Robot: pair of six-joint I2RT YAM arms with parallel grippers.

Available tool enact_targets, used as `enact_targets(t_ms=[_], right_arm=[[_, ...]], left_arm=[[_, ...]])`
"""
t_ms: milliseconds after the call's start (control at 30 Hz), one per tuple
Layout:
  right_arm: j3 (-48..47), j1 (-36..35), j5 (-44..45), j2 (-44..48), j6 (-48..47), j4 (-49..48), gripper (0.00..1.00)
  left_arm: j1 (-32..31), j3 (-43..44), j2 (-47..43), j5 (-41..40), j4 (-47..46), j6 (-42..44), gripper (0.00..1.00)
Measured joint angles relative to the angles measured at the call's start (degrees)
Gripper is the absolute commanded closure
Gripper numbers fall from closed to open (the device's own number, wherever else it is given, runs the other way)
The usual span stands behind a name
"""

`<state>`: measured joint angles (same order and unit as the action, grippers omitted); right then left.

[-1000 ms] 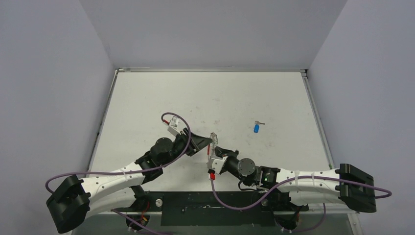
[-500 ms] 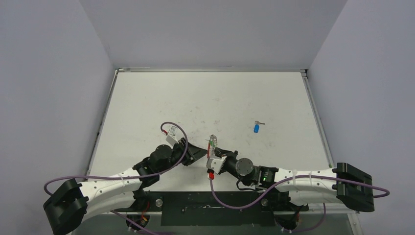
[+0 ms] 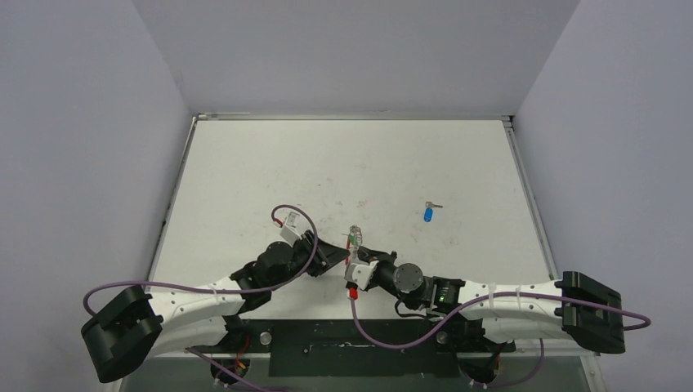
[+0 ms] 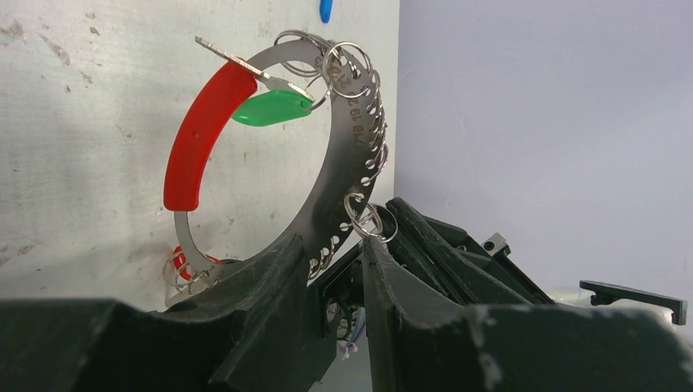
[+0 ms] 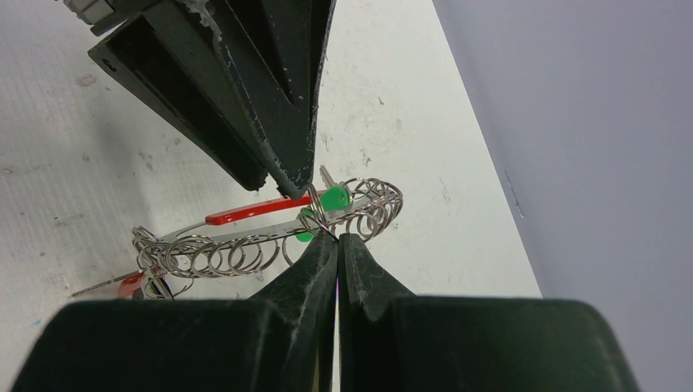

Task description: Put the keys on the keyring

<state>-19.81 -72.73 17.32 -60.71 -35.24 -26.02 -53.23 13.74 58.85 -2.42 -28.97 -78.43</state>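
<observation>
The left fingers (image 3: 336,251) stand partly open at a small split ring on the keyring (image 4: 347,163). The small ring lies at one fingertip, and a gap shows on its other side, so they have no clamp on it. The keyring stands on edge just ahead of their tips, its red section up and to the left. The green key (image 4: 270,108) already hangs on it from one of the small split rings (image 4: 347,69), and a red-headed key (image 5: 129,285) hangs at its far end. From the other side, the right fingers (image 5: 328,251) are pressed shut on the keyring, tips pinching its lower edge. The job looks half done, since the blue key (image 3: 428,215) lies on the table (image 3: 327,163) well beyond the right fingers and to their right. To do this step well, the left fingers should probably close squarely on bare band, clear of the dangling rings. The right fingers should let go only once that hold is firm, or the ring may tip flat. A row of stamped characters runs along the band. It seems to begin with 17 18 19, and the rest is too small to read.
</observation>
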Motion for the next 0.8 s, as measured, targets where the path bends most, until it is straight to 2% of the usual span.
enact_targets(t_ms=[433, 800], right_arm=[[0.0, 0.4, -0.2, 0.0, 0.0, 1.0, 1.0], [0.0, 0.4, -0.3, 0.1, 0.1, 1.0, 1.0]], left_arm=[[0.0, -0.1, 4.0, -1.9, -4.5, 1.6, 0.7], [0.0, -0.1, 3.8, -2.3, -4.7, 2.2, 0.72]])
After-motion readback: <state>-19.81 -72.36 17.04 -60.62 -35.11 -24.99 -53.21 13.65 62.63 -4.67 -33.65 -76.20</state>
